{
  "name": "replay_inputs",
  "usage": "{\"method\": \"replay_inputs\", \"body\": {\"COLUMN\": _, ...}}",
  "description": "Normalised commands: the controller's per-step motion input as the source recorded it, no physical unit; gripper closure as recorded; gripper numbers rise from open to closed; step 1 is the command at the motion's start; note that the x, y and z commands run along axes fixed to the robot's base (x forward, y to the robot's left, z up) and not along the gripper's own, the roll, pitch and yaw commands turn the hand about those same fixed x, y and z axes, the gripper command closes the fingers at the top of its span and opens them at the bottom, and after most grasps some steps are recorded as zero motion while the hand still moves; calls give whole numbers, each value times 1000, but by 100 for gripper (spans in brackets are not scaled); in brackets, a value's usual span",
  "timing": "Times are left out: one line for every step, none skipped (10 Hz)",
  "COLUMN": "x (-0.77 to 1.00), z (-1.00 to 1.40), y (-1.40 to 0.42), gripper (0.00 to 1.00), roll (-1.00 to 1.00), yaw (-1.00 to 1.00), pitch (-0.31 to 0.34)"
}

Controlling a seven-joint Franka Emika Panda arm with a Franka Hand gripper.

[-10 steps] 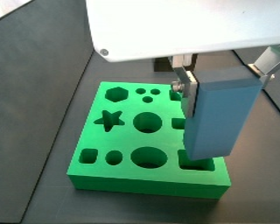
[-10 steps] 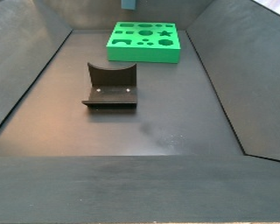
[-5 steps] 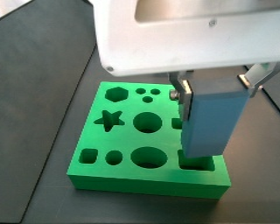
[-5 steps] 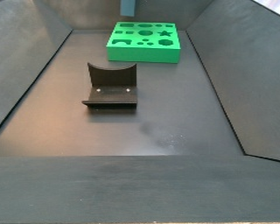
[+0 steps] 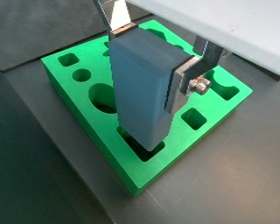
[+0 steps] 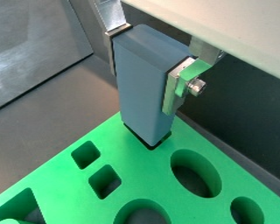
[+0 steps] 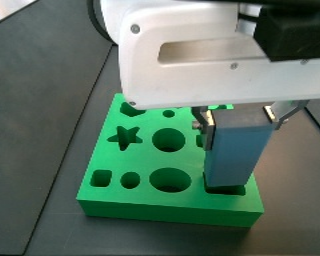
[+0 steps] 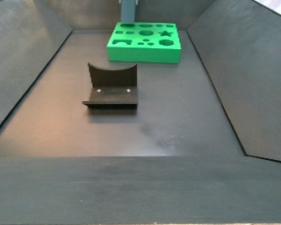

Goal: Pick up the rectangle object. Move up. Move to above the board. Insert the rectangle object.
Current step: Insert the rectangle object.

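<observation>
jaws clamp rectangle object upright, its foot just above board hole.

I see the gripper above the board's corner, the rectangle object upright between its fingers, lower end just above a corner hole, the fixture on the floor in front of the board, well apart

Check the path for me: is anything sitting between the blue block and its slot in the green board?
Nothing visible blocks it. The gripper holds the blue block upright, its lower end already at the rectangular slot near the green board edge. The slot's inside is hidden.
</observation>
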Motion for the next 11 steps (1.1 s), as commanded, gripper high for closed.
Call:
{"method": "replay_inputs", "body": {"x": 6, "z": -109, "y": -3, "gripper": 100, "roll": 46, "yaw": -111, "pitch": 0}}
{"method": "replay_inputs", "body": {"x": 83, "z": -40, "y": -97, "gripper": 100, "roll": 10, "yaw": -177, "pitch": 0}}
{"method": "replay_inputs", "body": {"x": 103, "z": -17, "y": -100, "gripper": 100, "roll": 20, "yaw": -240, "pitch": 0}}
{"method": "replay_inputs", "body": {"x": 83, "z": -63, "y": -134, "gripper": 100, "roll": 20, "yaw": -269, "pitch": 0}}
{"method": "replay_inputs", "body": {"x": 163, "z": -26, "y": -77, "gripper": 100, "roll": 0, "yaw": -171, "pitch": 0}}
{"method": "replay_inputs", "body": {"x": 0, "z": 0, "y": 0, "gripper": 100, "roll": 0, "yaw": -20, "pitch": 0}}
{"method": "replay_inputs", "body": {"x": 23, "z": -89, "y": 0, "gripper": 100, "roll": 37, "yaw": 0, "pitch": 0}}
{"method": "replay_inputs", "body": {"x": 6, "z": -200, "y": -3, "gripper": 100, "roll": 66, "yaw": 0, "pitch": -24}}
{"method": "replay_inputs", "body": {"x": 49, "z": -266, "y": -26, "gripper": 100, "roll": 57, "yaw": 0, "pitch": -59}}
{"method": "replay_inputs", "body": {"x": 37, "z": -206, "y": -49, "gripper": 100, "roll": 43, "yaw": 0, "pitch": -43}}
{"method": "replay_inputs", "body": {"x": 49, "z": -114, "y": -71, "gripper": 100, "roll": 17, "yaw": 0, "pitch": -36}}
